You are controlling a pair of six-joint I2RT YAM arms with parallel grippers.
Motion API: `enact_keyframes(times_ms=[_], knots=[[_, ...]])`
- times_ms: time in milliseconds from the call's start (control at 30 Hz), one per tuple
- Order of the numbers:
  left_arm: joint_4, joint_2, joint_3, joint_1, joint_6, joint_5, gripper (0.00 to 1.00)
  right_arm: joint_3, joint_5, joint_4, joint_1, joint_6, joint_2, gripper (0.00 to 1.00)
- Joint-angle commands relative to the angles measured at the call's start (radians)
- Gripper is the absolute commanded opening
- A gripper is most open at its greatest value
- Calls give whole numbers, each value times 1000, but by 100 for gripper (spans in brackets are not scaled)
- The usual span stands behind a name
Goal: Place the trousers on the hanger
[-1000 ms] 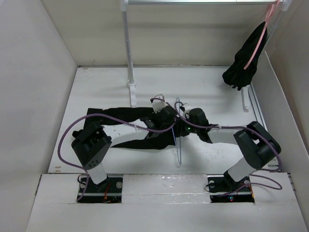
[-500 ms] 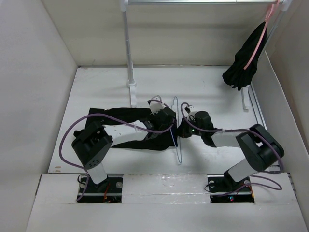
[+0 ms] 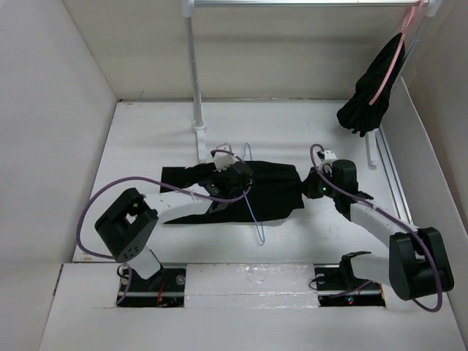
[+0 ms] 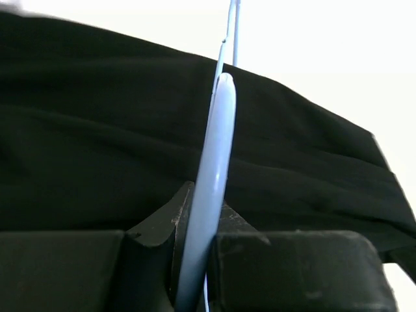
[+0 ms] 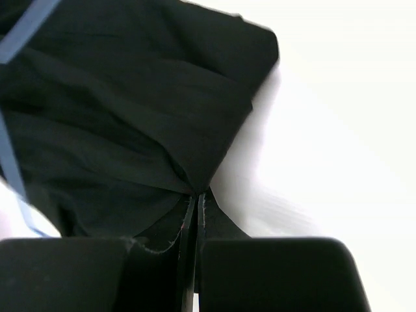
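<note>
Trousers (image 3: 272,191) flat on table (image 3: 146,131), right end pinched tight in right gripper (image 5: 196,196), probably for dragging them through hanger (image 4: 218,143), itself clamped in left gripper (image 4: 195,224) to stay steady.

Bright, even light; wrist backgrounds overexposed (right blurred).

The trousers (image 3: 276,191) are plain black soft cloth. They lie flat and stretched from left to right across the middle of the table, with long folds running along them and the right end drawn into a gathered peak. The hanger (image 3: 251,210) is a thin, narrow light-blue rod. It crosses the trousers from far to near about their middle, and both ends reach past the cloth.
</note>
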Motion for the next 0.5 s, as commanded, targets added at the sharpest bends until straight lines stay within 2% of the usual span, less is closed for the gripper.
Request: enact_keyframes(times_ms=[0,233,467], knots=[[-173,-35,-56,24,119,-46,0,10,-13,-111,-76,-99,-12,0],[-190,-98,-49,46,187,-64,0,19,-29,-139,-174,-183,39,0],[-214,-118,-1,46,197,-52,0,13,-38,-131,-184,-201,93,0]])
